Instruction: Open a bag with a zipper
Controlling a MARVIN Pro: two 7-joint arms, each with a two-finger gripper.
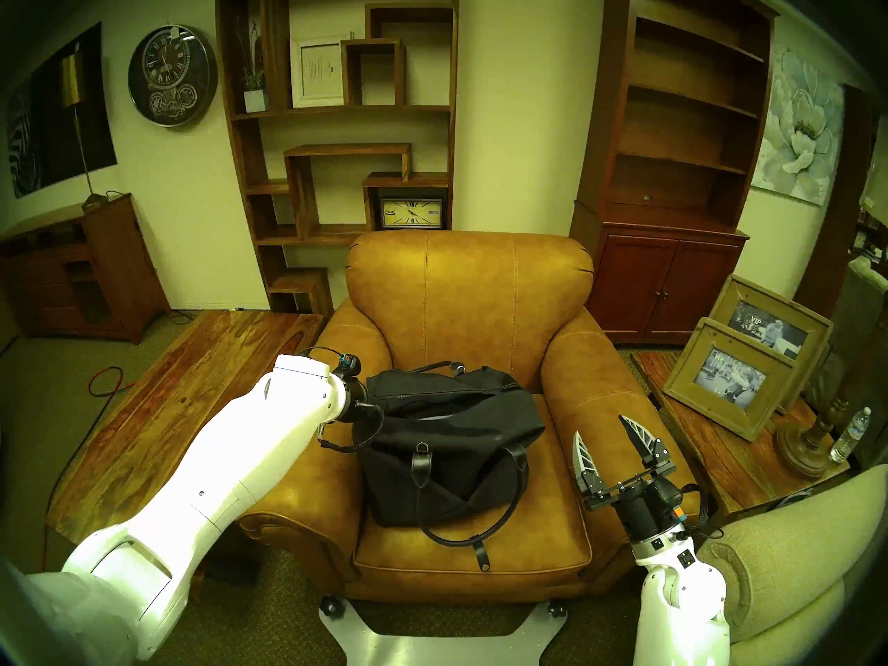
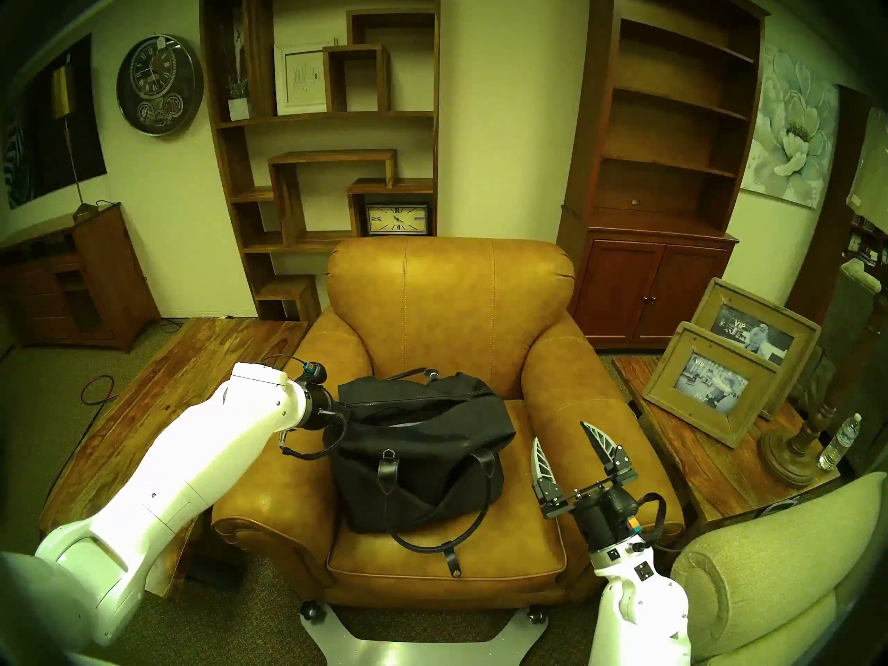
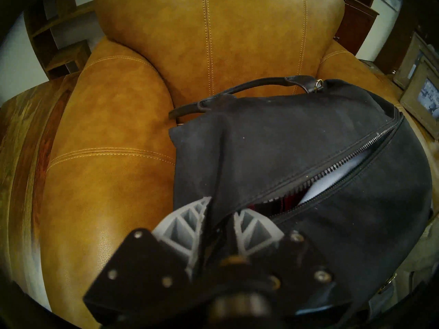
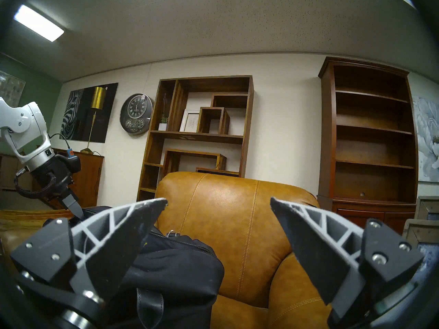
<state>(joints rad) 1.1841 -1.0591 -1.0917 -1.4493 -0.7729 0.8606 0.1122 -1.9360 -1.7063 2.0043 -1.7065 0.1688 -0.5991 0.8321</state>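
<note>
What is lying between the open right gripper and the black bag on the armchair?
Only bare seat cushion separates the right gripper from the bag; head views show it.

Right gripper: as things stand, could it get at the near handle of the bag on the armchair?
Probably yes. The right gripper hangs open beside the bag, above the seat cushion, and the near handle droops over the bag's front on that side. Nothing lies between them; the left gripper is at the bag's far end.

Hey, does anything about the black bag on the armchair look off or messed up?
Nothing damaged or spilled. The bag slumps on the armchair seat, its zipper gaping over something white inside. The left gripper straddles a fold at the bag's end.
</note>
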